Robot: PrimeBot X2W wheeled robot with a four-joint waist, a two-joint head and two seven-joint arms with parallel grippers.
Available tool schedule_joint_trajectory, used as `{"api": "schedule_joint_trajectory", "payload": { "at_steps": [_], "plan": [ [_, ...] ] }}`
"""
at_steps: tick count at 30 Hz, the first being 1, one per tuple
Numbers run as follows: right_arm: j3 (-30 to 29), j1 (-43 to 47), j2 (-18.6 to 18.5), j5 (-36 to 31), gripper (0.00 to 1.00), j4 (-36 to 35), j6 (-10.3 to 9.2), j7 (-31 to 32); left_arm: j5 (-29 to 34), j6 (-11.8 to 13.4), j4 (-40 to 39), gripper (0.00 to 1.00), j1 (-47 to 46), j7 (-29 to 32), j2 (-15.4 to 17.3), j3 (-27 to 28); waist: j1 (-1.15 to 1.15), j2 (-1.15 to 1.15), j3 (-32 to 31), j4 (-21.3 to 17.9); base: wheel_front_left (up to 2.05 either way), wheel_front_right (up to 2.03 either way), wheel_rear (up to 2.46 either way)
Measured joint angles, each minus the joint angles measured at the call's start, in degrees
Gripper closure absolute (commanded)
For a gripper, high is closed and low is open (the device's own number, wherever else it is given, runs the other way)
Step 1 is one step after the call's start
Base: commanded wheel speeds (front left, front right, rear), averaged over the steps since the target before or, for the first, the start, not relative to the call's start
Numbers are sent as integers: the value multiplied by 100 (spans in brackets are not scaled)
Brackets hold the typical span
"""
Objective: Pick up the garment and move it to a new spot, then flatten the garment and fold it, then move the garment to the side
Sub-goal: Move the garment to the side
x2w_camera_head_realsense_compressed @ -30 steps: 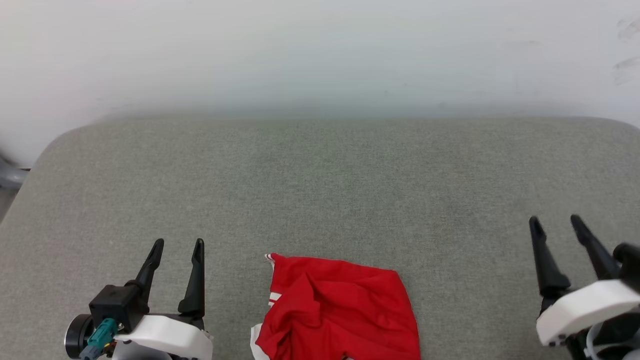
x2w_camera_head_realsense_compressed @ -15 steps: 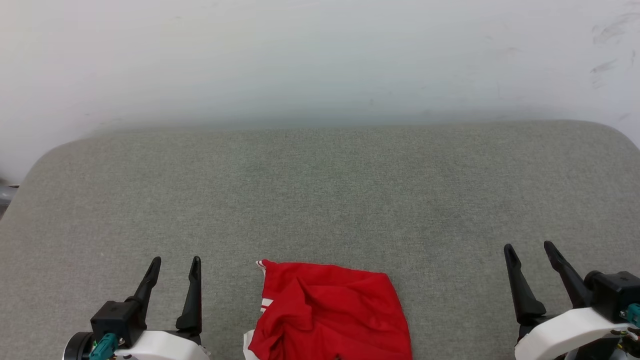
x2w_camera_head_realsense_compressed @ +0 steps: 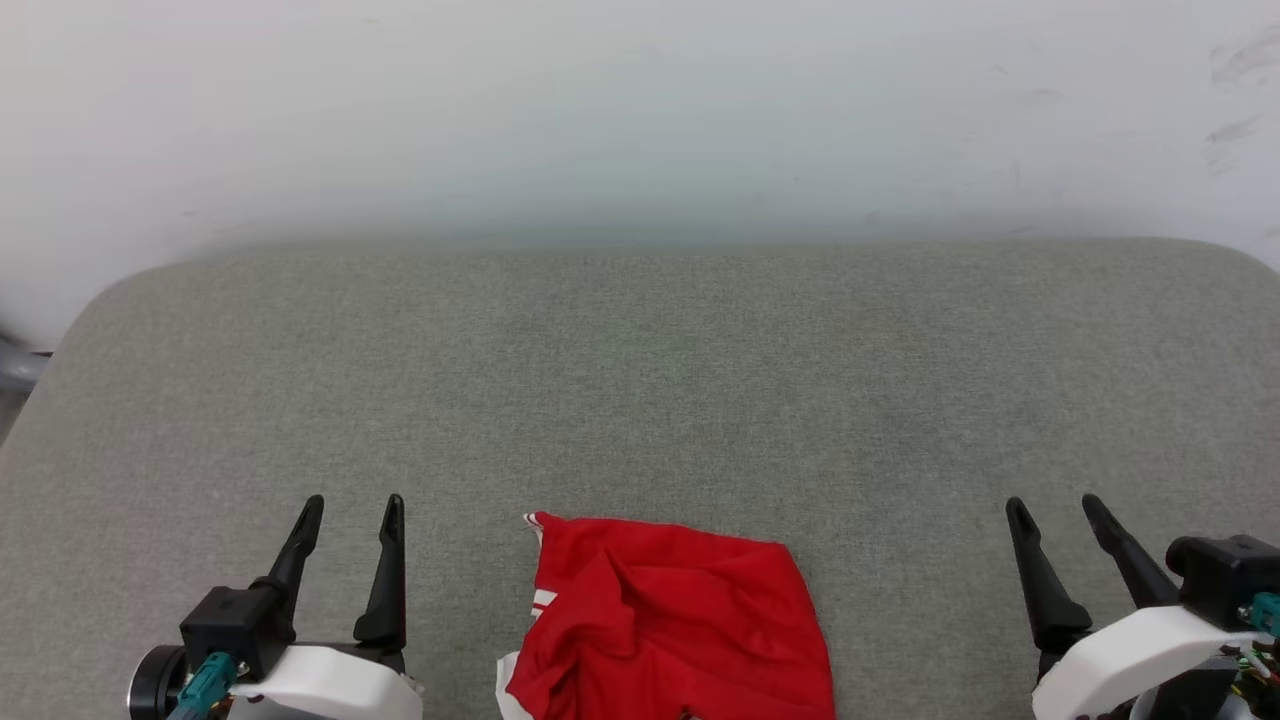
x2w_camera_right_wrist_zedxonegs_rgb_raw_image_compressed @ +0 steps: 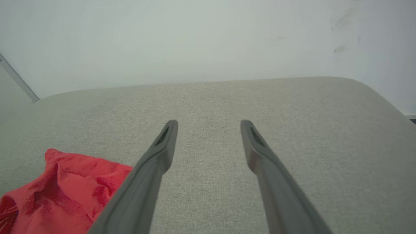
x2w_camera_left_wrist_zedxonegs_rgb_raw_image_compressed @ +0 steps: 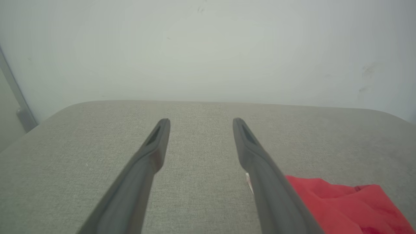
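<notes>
While both grippers hover with their fingers spread and nothing between them, the garment (x2w_camera_head_realsense_compressed: 670,620) lies rumpled on the grey cushion (x2w_camera_head_realsense_compressed: 640,380). It sits just to the right of the left gripper (x2w_camera_head_realsense_compressed: 354,502) and well to the left of the right gripper (x2w_camera_head_realsense_compressed: 1052,502), touching neither. This lie fits a heap waiting to be lifted as well as a loosely folded shirt already let go, so the step in hand cannot be settled. Any grasp would probably go best on a raised ridge or an outer edge, since flat cloth gives the fingers little to pinch. The head view shows the striped white trim (x2w_camera_head_realsense_compressed: 545,598) on the side facing the left gripper. From low down, the right wrist view shows how high the creases stand, which the head view flattens. In the left wrist view that gripper's own finger covers the cloth's near edge.
</notes>
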Motion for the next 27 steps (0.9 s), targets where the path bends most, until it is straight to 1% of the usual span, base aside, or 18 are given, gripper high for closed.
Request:
{"api": "schedule_joint_trajectory", "payload": {
  "at_steps": [3,8,12,15,19,21,27],
  "plan": [
    [-136,-9,-101,381,0,210,0,396,21,-35,-27,0,-82,0,-47,27,0,0,67,92,0,0,0],
    [-232,-30,-348,1090,0,630,-1,1480,108,-115,-73,0,-236,0,-147,136,0,0,235,278,0,0,0],
    [-98,-61,-413,1561,0,888,-1,2429,152,-215,-73,0,-341,0,-248,220,0,0,383,448,0,0,0],
    [98,-99,-347,1937,0,1022,-1,2975,205,-298,-69,0,-449,-1,-311,286,0,0,500,571,0,0,0],
    [396,-249,-221,2307,0,1103,0,3304,259,-400,-36,0,-571,-1,-398,359,0,0,666,705,0,0,0],
    [503,-347,-141,2610,0,1204,0,3432,305,-447,-15,0,-637,-1,-432,405,0,0,745,762,0,0,0],
    [767,-601,-75,2796,0,1584,4,3646,422,-576,42,0,-708,-1,-572,538,0,0,945,863,0,0,0]
  ]
}}
